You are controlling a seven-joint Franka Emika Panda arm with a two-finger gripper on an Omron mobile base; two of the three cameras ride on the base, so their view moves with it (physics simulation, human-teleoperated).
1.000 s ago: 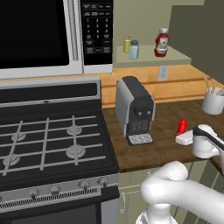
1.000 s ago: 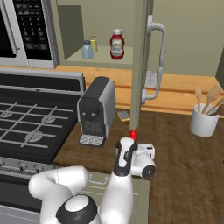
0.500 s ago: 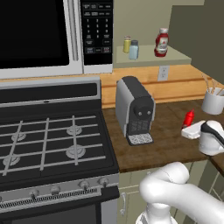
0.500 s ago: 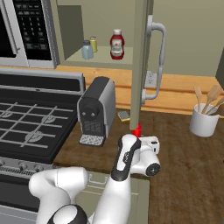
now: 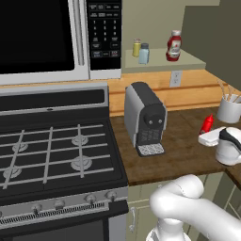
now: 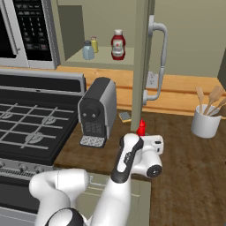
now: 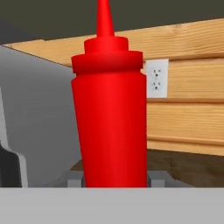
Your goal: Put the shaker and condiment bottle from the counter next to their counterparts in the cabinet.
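**A:** Right base view: cabinet [image 6: 101,59] is open, and the pale blue shaker [image 6: 88,50] sits on its shelf beside the yellow shaker [image 6: 94,44], near the labelled red bottle [image 6: 117,44]. So we're on the second item, I reckon.

**B:** Yep. Gripper [image 7: 114,181] is clamped round the condiment bottle [image 7: 110,113], upright, low over the counter [image 6: 190,154] right of the coffee machine [image 6: 96,110]. Next it probably needs lifting to the shelf, clear of the door [image 6: 143,48].

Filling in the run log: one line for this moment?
phase: carrying | jaws: shut on slim all-red squeeze bottle | bottle: upright, off brown wood-plank counter | pale blue shaker: on beige cabinet shelf
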